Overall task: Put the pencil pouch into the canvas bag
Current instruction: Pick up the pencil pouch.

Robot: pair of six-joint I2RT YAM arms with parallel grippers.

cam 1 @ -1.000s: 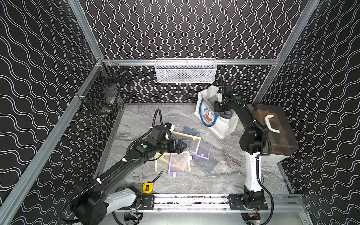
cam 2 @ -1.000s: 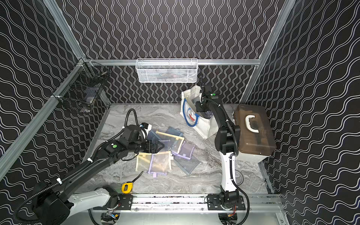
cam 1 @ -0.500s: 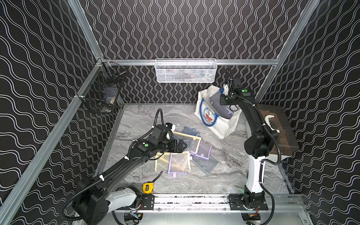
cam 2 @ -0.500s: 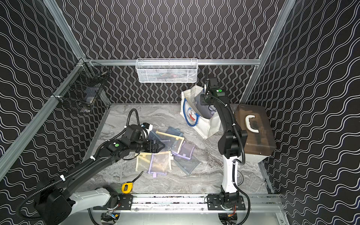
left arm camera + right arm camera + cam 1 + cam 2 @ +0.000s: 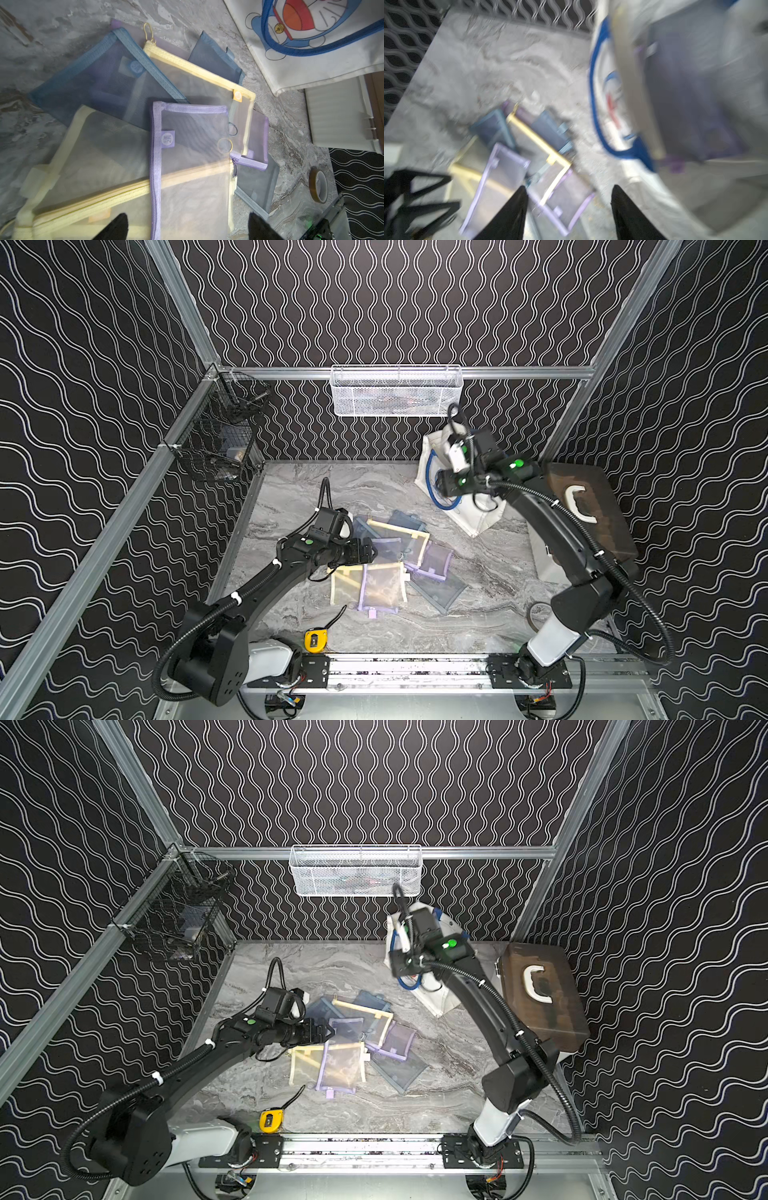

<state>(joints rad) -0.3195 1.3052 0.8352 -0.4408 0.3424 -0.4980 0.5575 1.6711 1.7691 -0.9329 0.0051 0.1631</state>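
The canvas bag (image 5: 478, 516) (image 5: 441, 1003) stands at the back right, white with blue handles and a cartoon cat face (image 5: 301, 18). In the blurred right wrist view a purple-edged pencil pouch (image 5: 685, 93) lies inside the bag (image 5: 618, 62). My right gripper (image 5: 442, 489) (image 5: 569, 191) hangs open and empty over the bag's front side. Several more mesh pouches (image 5: 395, 560) lie piled mid-table: blue (image 5: 104, 83), yellow (image 5: 93, 166) and purple (image 5: 191, 166). My left gripper (image 5: 370, 553) (image 5: 187, 220) hovers open just above the purple one, holding nothing.
A brown translucent case (image 5: 590, 514) with a white handle sits right of the bag. A white mesh basket (image 5: 395, 393) hangs on the back rail and a black wire basket (image 5: 216, 435) at the left. A yellow tape measure (image 5: 314, 640) and a tape roll (image 5: 319, 188) lie nearby.
My right gripper was shut down inside the bag; it has opened, risen and swung out over the bag's front, leaving the pouch inside. The left arm has come lower and shifted a little sideways.
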